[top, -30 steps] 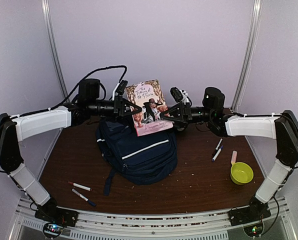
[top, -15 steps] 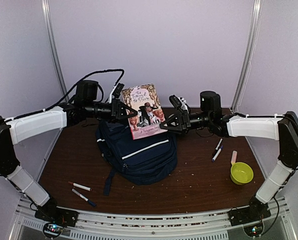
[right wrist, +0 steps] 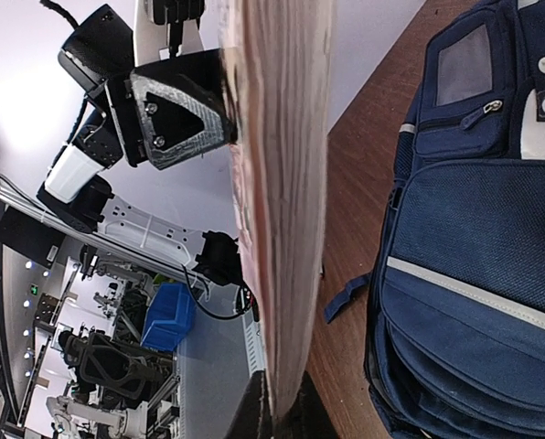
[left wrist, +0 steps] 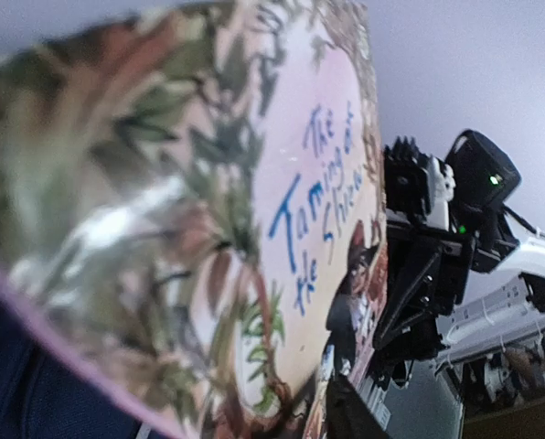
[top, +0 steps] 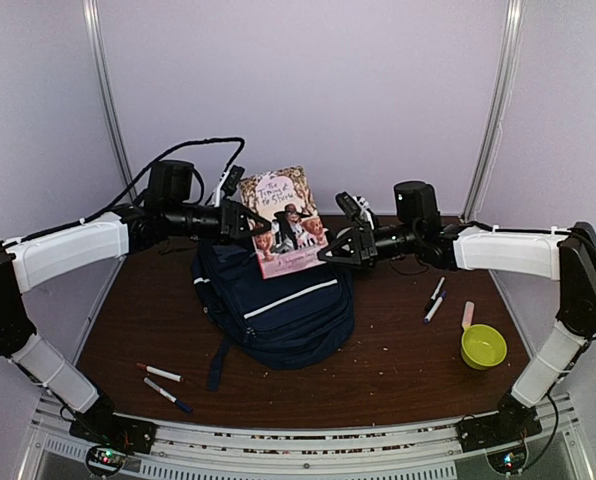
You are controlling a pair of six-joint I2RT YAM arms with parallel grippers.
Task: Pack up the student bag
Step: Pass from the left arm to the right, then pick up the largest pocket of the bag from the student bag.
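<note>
Nearest, a red-tipped marker (top: 161, 373) and a blue-tipped marker (top: 168, 395) lie on the table (top: 398, 385) at 7 o'clock from the student bag (top: 283, 310). A green bowl (top: 483, 346) sits at 4 o'clock, well apart. The student bag lies flat mid-table, striped face up. Above its far end, at 12 o'clock, a book (top: 286, 215) hangs with its cover facing the near side. The left gripper (top: 248, 222) is letting go of its left edge, and the right gripper (top: 326, 254) pinches its lower right edge.
</note>
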